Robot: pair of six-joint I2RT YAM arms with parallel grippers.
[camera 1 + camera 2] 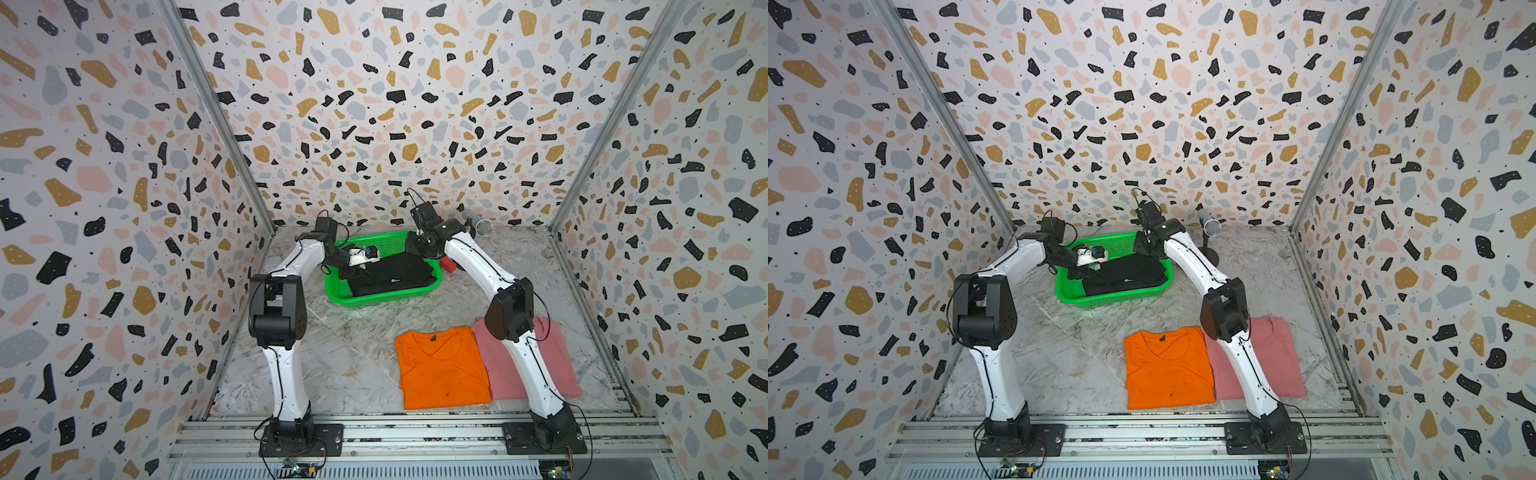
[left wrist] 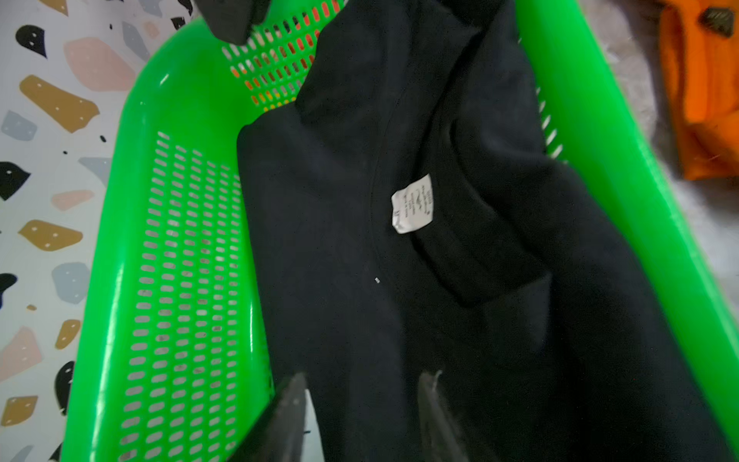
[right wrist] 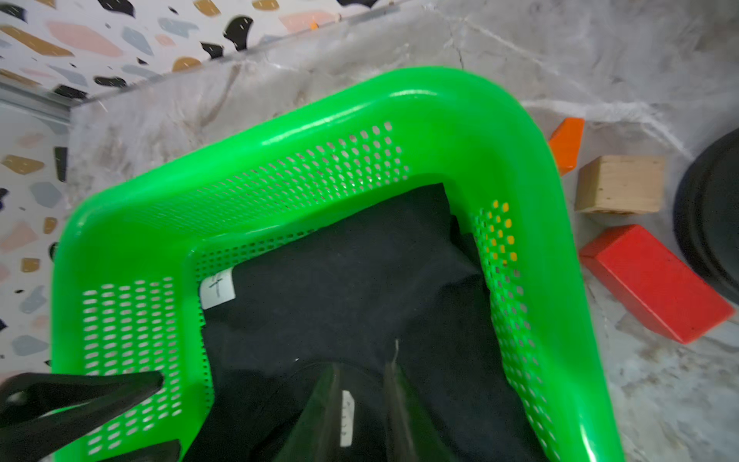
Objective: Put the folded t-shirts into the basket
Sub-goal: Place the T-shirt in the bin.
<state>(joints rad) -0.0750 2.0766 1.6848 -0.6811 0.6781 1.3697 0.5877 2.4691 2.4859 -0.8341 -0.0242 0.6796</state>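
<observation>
Rumpled black t-shirt [image 2: 340, 240], white tag [image 2: 412, 204], in green basket [image 2: 180, 280]; left hand [image 2: 366, 378] apart, right hand [image 3: 364, 360] unclear.

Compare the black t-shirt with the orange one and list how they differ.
Place: the black t-shirt lies in the green basket; the orange t-shirt lies on the table. Shape: the black t-shirt is rumpled; the orange t-shirt lies flat and neat. Tag: the black t-shirt shows a white tag, the orange t-shirt a small dark tag at the neck. Both are cloth shirts.
</observation>
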